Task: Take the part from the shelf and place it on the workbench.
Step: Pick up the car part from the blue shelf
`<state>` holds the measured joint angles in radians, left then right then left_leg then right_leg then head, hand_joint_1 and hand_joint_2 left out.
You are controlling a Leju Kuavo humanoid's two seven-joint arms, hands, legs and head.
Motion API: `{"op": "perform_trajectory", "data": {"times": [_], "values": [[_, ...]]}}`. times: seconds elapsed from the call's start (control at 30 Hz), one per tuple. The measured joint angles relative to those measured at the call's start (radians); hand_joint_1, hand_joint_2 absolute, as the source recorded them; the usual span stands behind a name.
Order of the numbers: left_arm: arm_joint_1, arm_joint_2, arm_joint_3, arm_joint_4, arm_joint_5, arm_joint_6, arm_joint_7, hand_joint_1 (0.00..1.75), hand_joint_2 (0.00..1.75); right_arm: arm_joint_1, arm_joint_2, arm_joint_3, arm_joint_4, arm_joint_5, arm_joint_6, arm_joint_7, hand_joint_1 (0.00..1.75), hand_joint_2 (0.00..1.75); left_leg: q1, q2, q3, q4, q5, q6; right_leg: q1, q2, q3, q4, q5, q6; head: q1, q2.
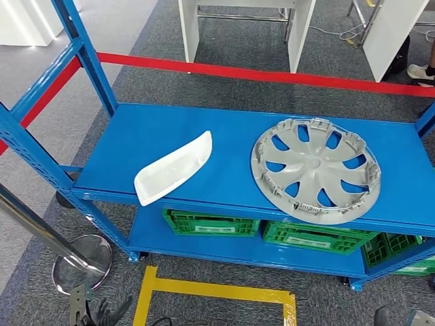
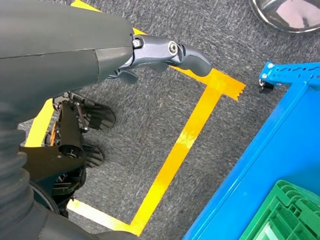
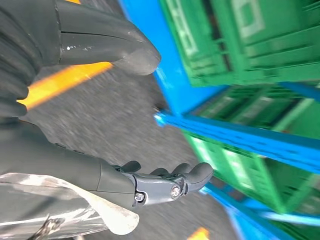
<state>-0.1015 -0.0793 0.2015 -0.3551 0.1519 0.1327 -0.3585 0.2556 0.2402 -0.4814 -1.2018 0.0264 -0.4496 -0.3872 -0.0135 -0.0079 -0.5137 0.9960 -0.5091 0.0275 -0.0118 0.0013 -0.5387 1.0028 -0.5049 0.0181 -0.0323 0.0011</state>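
- The white part (image 1: 173, 168) lies on the blue shelf (image 1: 153, 129), beside the grey wheel cover (image 1: 315, 170).
- The left hand (image 2: 166, 52) hangs low, fingers loose, holding nothing.
- The right hand (image 3: 166, 182) also holds nothing, fingers apart.

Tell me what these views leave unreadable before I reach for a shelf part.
- Green crates: head view, contents hidden by the blue shelf.
- Right hand: right wrist view motion-blurred, crate labels unreadable.
- Left hand: head view, cut off by the bottom edge.
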Motion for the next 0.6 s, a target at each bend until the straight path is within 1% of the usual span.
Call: {"op": "perform_trajectory", "data": {"times": [0.4,0.5,0.6], "values": [[-0.010,-0.008,0.040,0.011,-0.027,0.014,-0.011,0.00,1.75,0.115,0.022,-0.005,-0.351,0.298,-0.063,-0.004,0.00,1.75,0.000,0.000,0.000,0.000,0.000,0.000,0.000,0.000,0.000,0.000,0.000,0.000,0.000,0.000],[-0.011,-0.009,0.051,0.014,-0.034,0.016,-0.013,0.00,1.75,0.141,0.026,-0.023,-0.431,0.379,-0.059,-0.006,0.00,1.75,0.000,0.000,0.000,0.000,0.000,0.000,0.000,0.001,0.000,0.000,0.000,0.000,0.000,0.000],[-0.013,-0.010,0.061,0.017,-0.042,0.016,-0.015,0.00,1.75,0.155,0.029,-0.051,-0.509,0.464,-0.032,-0.013,0.00,1.75,0.000,0.001,0.000,0.000,0.000,0.000,0.000,0.001,0.000,0.000,0.000,0.000,0.000,0.000]]}}
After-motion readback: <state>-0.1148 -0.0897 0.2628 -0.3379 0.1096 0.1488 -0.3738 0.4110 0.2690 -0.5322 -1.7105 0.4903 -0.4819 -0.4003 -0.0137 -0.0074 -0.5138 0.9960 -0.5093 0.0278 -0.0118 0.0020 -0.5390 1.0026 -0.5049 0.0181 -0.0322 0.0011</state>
